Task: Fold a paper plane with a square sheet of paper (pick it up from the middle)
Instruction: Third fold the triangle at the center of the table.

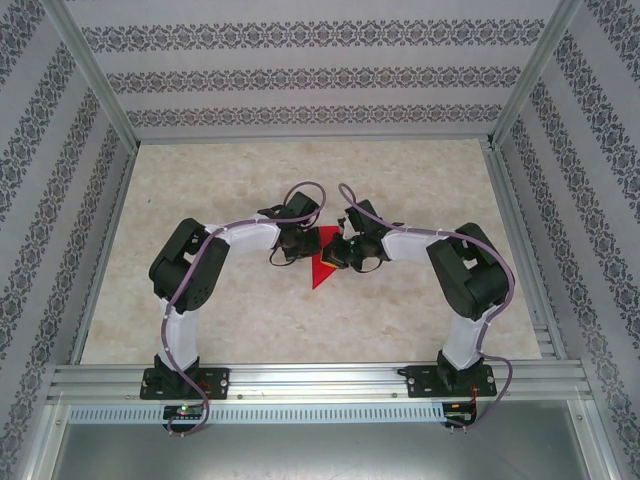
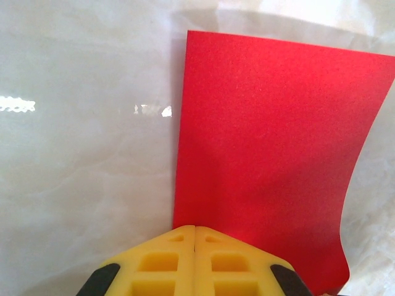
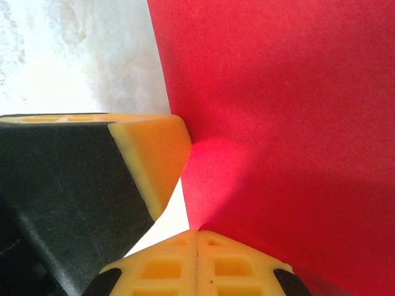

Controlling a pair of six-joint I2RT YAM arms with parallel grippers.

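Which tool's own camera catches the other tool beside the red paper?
The right tool: in its wrist view a second yellow-and-black finger, the left tool's, juts in beside the square sheet of paper.

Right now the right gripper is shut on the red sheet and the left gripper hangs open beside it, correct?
No: the left gripper is shut on the red sheet too, as the left wrist view shows. The right gripper is shut on it.

matt red paper (image 2: pixel 265 154); glossy marbled table (image 2: pixel 80 185); plastic fingers (image 2: pixel 166 265)
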